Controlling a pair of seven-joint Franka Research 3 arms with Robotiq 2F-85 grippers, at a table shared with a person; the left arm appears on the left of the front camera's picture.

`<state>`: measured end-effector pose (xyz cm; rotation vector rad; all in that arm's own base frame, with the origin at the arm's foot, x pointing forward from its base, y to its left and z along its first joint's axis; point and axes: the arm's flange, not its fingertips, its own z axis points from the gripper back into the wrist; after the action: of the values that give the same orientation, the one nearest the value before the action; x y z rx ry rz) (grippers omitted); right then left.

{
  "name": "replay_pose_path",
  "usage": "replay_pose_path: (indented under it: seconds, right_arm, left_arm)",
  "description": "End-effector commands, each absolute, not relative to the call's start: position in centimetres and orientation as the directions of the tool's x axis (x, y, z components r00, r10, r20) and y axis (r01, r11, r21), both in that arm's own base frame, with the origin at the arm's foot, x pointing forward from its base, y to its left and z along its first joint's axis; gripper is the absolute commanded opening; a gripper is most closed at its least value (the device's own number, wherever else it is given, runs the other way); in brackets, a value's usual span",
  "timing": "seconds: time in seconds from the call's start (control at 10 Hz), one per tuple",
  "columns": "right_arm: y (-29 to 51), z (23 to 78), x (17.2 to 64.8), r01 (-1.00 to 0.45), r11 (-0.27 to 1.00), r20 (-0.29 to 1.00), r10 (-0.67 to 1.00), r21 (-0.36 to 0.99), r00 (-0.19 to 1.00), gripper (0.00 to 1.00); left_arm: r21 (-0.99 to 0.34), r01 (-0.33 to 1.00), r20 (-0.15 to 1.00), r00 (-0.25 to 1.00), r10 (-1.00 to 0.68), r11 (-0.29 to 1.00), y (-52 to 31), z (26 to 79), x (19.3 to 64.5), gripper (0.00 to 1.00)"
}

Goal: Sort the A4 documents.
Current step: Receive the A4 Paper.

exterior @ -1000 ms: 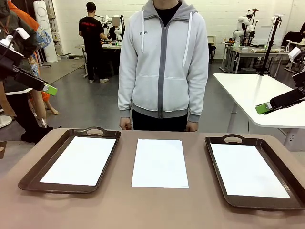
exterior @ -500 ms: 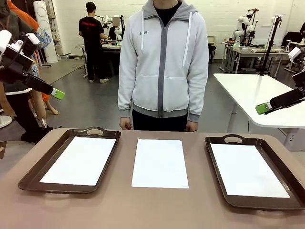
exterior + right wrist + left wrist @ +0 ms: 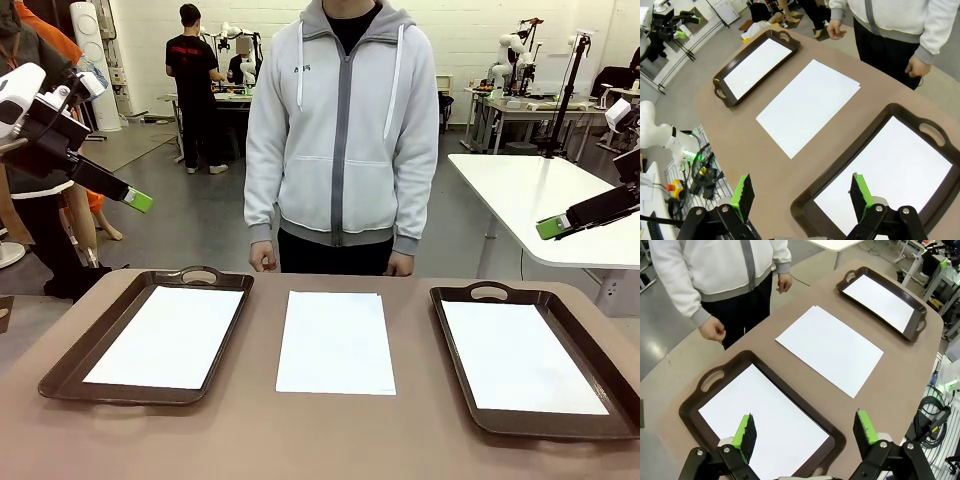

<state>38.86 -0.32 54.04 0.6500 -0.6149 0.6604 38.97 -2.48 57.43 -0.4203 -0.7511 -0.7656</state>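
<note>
1. Left gripper (image 3: 805,427): jaws wide open, holding nothing, raised above the left tray (image 3: 70,365). That tray already has a white sheet (image 3: 172,335) flat on its floor.
2. Right gripper (image 3: 801,192): likewise open and empty, high over the outer side of the right tray (image 3: 450,350), which carries a second sheet (image 3: 520,355).
3. Unsorted A4 documents (image 3: 335,342): flat on the bare table (image 3: 300,440) between the trays, touching neither. Long axis runs robot-to-person. The offset far corner suggests more than one sheet.
4. The stack lies inboard of both grippers and well below them. Left looks marginally nearer, but it's a close call.
5. Person's one hand (image 3: 263,260) and other hand (image 3: 400,264) hang at the far edge, clear of the paper.
</note>
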Motion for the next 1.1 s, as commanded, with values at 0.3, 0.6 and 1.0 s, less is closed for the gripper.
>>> replay_pose_path:
  seconds: [0.3, 0.6, 1.0]
  right_arm:
    - [-0.29, 54.00, 38.81, -0.717, 0.609, 0.691, 0.356, 0.339, 0.630, 1.00]
    - [-0.29, 54.00, 38.81, -0.717, 0.609, 0.691, 0.356, 0.339, 0.630, 1.00]
    - [-0.29, 54.00, 38.81, -0.717, 0.609, 0.691, 0.356, 0.339, 0.630, 1.00]
  left_arm:
    - [-0.065, 0.751, 0.738, 0.479, -0.475, 0.657, -2.27, 57.43, 38.93, 1.00]
    - [-0.065, 0.751, 0.738, 0.479, -0.475, 0.657, -2.27, 57.43, 38.93, 1.00]
    - [-0.065, 0.751, 0.738, 0.479, -0.475, 0.657, -2.27, 57.43, 38.93, 1.00]
